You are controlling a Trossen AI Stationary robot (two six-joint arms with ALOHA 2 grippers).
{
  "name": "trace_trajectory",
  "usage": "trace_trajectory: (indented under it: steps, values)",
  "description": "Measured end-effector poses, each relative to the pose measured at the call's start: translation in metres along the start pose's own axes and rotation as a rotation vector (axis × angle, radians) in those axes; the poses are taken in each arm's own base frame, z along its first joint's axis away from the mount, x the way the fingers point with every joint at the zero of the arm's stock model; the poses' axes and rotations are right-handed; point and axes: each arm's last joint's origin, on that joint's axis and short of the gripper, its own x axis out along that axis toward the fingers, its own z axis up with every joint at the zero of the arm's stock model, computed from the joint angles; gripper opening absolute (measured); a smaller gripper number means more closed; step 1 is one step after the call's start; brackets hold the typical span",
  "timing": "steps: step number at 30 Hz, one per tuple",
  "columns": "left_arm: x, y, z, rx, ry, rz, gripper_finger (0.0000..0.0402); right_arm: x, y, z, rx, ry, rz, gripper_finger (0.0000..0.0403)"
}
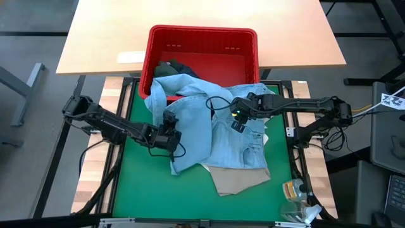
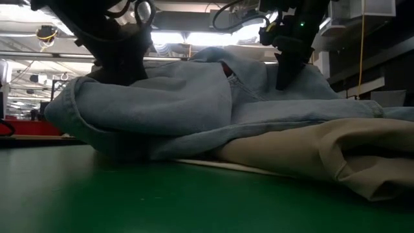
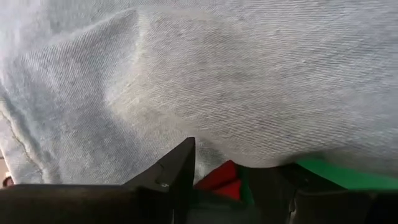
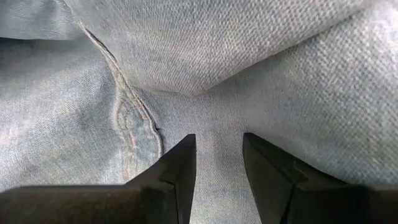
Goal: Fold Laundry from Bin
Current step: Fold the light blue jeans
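Observation:
The light blue shirt (image 1: 215, 126) (image 2: 181, 103) trails from the red bin's (image 1: 202, 30) near rim down onto the green mat (image 1: 139, 183). Its near part lies on a beige garment (image 1: 237, 180) (image 2: 310, 152). A dark olive garment (image 1: 174, 68) lies inside the bin. My left gripper (image 1: 169, 136) (image 3: 236, 165) is at the shirt's left side and part open. My right gripper (image 1: 239, 121) (image 4: 217, 140) (image 2: 284, 77) stands over the shirt's middle, also part open. My left gripper has the shirt's lower edge (image 3: 224, 158) between its fingertips, coming from the table's left and slanting down. One layer or several, I cannot tell. The cloth there is raised, with mat and bin showing under it. My right gripper is part open above the shirt's middle (image 4: 214, 124), beside a stitched seam (image 4: 134, 124). Its fingers slant down from above. Creases run up toward the fingers, and the rest of the shirt lies on the beige garment and the mat.
A light wooden table (image 1: 202, 12) with a white sheet (image 1: 130, 57) stands behind the bin. Clear plastic items (image 1: 296, 199) lie at the mat's near right corner. Bare green mat lies to the near left.

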Motion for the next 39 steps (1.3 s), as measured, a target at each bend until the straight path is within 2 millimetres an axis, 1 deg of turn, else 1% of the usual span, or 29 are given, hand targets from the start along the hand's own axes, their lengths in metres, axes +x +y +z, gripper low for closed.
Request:
trace_trajectory:
  steps: [2, 4, 6, 9, 10, 13, 15, 18, 23, 29, 32, 35, 39]
  values:
    - [0.002, 0.002, -0.001, -0.009, 0.006, 0.002, 0.0127, 0.0, 0.0, 0.0, 0.0, 0.0, 0.0, 0.0133]
    - [0.003, 0.002, 0.0, -0.019, 0.007, 0.006, 0.0109, 0.0, 0.0, 0.0, 0.0, 0.0, 0.0, 0.0133]
    - [0.002, 0.003, 0.001, -0.047, 0.002, 0.02, 0.0079, 0.0, 0.0, 0.0, 0.0, 0.0, 0.0, 0.0133]
    - [-0.001, 0.001, 0.004, -0.066, -0.02, 0.041, 0.0022, 0.0, 0.0, 0.0, 0.0, 0.0, 0.0, 0.0133]
    - [-0.002, 0.001, 0.005, -0.068, -0.027, 0.045, 0.0012, 0.0, 0.0, 0.0, 0.0, 0.0, 0.0, 0.0133]
    - [-0.006, -0.001, 0.007, -0.071, -0.041, 0.062, 0.0007, 0.0, 0.0, 0.0, 0.0, 0.0, 0.0, 0.0133]
    - [-0.01, -0.002, 0.009, -0.113, -0.056, 0.065, 0.0004, 0.0, 0.0, 0.0, 0.0, 0.001, 0.0, 0.0133]
    - [-0.019, 0.002, 0.014, -0.252, -0.088, 0.092, 0.0002, 0.0, 0.0, 0.0, -0.001, 0.001, 0.0, 0.0133]
    - [-0.038, 0.016, 0.022, -0.47, -0.168, 0.071, 0.0002, 0.0, 0.0, 0.0, -0.001, 0.003, -0.001, 0.0133]
    - [-0.069, 0.039, 0.028, -0.659, -0.285, -0.09, 0.0001, 0.0, 0.0, 0.0, -0.002, 0.004, -0.001, 0.0133]
    - [-0.082, 0.051, 0.03, -0.722, -0.298, -0.207, 0.0001, 0.0, 0.0, -0.001, -0.003, 0.008, -0.002, 0.0133]
    - [-0.097, 0.064, 0.027, -0.75, -0.243, -0.332, 0.0, 0.0, 0.0, -0.002, -0.006, 0.018, -0.004, 0.0133]
    - [-0.118, 0.084, 0.016, -0.822, -0.063, -0.557, 0.0, 0.0, -0.001, -0.003, -0.011, 0.033, -0.005, 0.0133]
